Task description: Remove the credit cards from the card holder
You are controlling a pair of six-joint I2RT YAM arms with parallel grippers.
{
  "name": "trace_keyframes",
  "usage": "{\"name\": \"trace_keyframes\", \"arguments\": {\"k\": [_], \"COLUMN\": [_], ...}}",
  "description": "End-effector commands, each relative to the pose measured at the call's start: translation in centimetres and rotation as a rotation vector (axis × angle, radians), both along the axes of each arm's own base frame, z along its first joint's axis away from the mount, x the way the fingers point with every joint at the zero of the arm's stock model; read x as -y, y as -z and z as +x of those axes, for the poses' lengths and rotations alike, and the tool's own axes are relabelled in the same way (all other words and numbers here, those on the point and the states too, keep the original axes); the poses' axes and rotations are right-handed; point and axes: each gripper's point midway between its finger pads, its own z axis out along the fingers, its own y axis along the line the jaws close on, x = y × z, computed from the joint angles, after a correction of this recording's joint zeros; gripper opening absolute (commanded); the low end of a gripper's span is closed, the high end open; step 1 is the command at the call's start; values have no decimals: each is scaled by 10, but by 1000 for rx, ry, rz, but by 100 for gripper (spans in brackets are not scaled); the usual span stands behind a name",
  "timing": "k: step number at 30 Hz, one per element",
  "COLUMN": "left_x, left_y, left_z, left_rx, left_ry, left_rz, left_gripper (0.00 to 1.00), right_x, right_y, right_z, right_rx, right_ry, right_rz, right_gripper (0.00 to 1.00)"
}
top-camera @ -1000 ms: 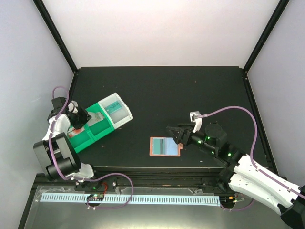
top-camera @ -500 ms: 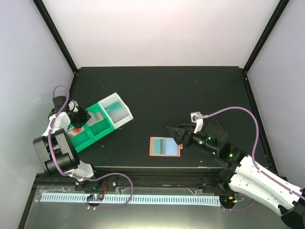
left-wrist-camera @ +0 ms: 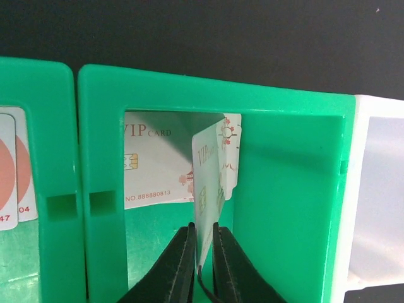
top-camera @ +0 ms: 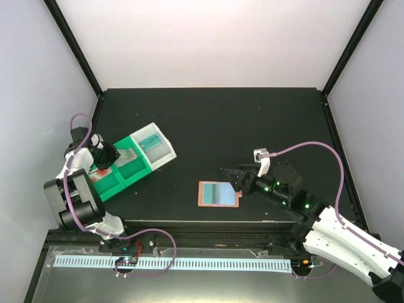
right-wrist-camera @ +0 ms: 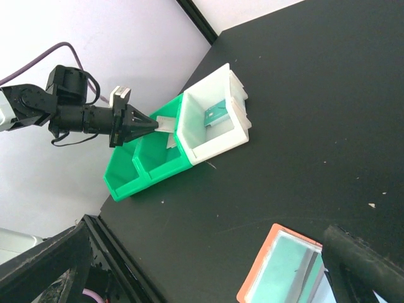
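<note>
The salmon-brown card holder [top-camera: 202,194] lies open on the black table, with teal and grey-blue credit cards [top-camera: 221,193] in its pockets; it also shows in the right wrist view [right-wrist-camera: 252,278]. My right gripper [top-camera: 231,179] hovers open just off its right edge, holding nothing; two dark fingers show. My left gripper [left-wrist-camera: 202,227] is over the tray's middle green compartment, just starting to open on a pale VIP credit card [left-wrist-camera: 208,180] held edge-on. Another VIP card [left-wrist-camera: 154,170] rests behind it. From the top view the left gripper [top-camera: 117,156] reaches into the tray.
The green-and-white tray [top-camera: 140,172] sits at the left, angled. Its white end compartment [right-wrist-camera: 237,136] holds a teal card [right-wrist-camera: 216,115]. The far-left green compartment holds cards with red circles [left-wrist-camera: 12,173]. Black frame posts stand at the table's back corners.
My right gripper has drifted slightly to the right beside the card holder. My left gripper stays at the tray, and the card holder has not moved.
</note>
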Motion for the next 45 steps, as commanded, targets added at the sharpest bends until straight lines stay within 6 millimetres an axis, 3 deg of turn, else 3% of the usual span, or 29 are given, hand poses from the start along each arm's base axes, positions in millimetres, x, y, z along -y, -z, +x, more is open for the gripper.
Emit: {"name": "trace_keyframes", "arguments": {"k": [1, 10, 17, 25, 31, 32, 39, 45], "left_x": [-8, -9, -7, -2, 11, 14, 31, 56], "left_y": [-11, -14, -19, -34, -48, -48, -50, -65], "left_z": [13, 15, 17, 21, 16, 14, -6, -21], "left_rx": [29, 34, 46, 97, 148, 153, 169, 215], "left_ry": [-6, -13, -13, -13, 20, 29, 91, 186], "left_rz": [38, 36, 23, -2, -40, -47, -50, -77], "left_gripper": [11, 18, 28, 52, 65, 74, 98, 99], "right_x": [4, 6, 9, 13, 19, 22, 30, 38], "right_y": [-14, -14, -11, -16, -7, -3, 5, 17], "right_z": [3, 2, 3, 3, 3, 5, 7, 8], "right_rx": [40, 37, 28, 29, -12, -27, -62, -77], "right_ry": [22, 27, 44, 62, 98, 121, 165, 195], "right_rz": [16, 19, 8, 20, 25, 18, -9, -59], "right_gripper": [100, 100, 100, 100, 100, 100, 100, 100]}}
